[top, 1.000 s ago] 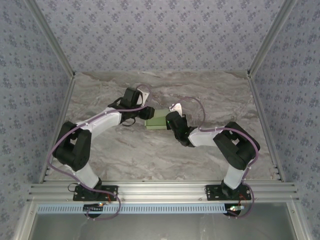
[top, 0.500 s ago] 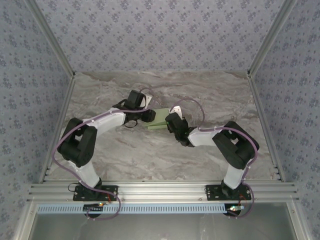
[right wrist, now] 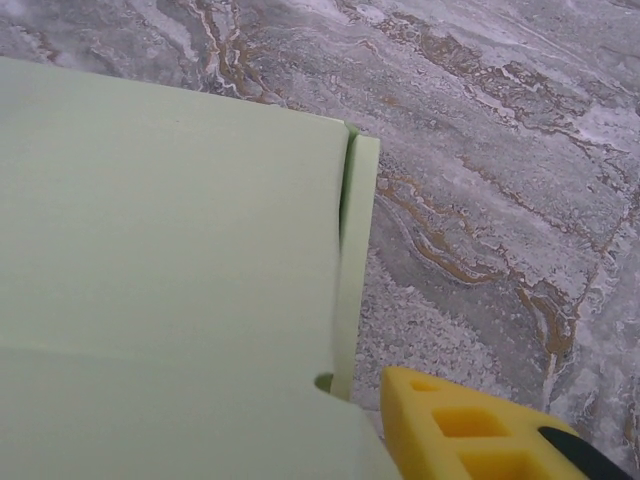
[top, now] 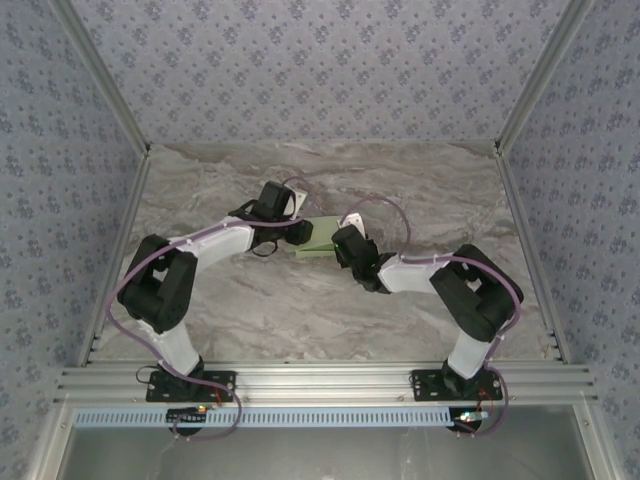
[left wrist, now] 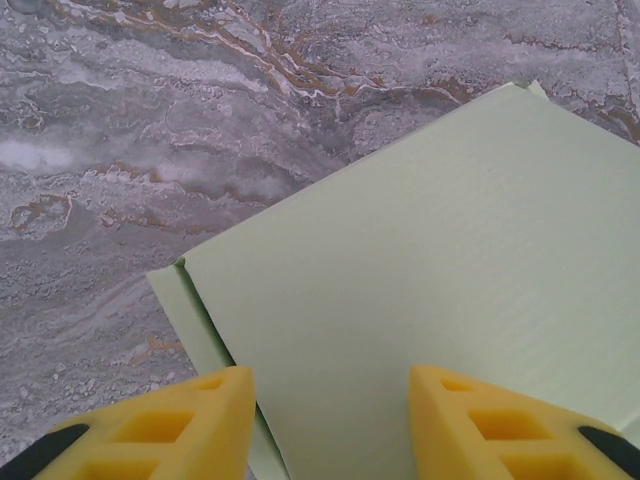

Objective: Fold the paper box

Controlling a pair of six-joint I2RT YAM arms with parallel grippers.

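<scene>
Right, the paper box [top: 318,238] sits at about the middle of the table [top: 250,320], a touch nearer the far edge than the near one, with both arms bent in over it from either side. My left gripper [top: 299,231] is at the box's left end and my right gripper [top: 343,242] is at its right end.

From the left wrist I see the two yellow fingers [left wrist: 180,425] standing spread apart over a broad, flat pale green panel, with nothing clamped between them. A narrow strip runs along the panel's edge and passes beneath the left-hand finger (whether the tips actually touch the card I cannot tell).

From the right wrist I see one yellow finger [right wrist: 470,430] just beside the box's edge, over bare marble, so I cannot tell whether that hand is spread or pinching. On that side a narrow flap lies beside the main panel, parted from it by a slit, with a small notch at its lower end.
</scene>
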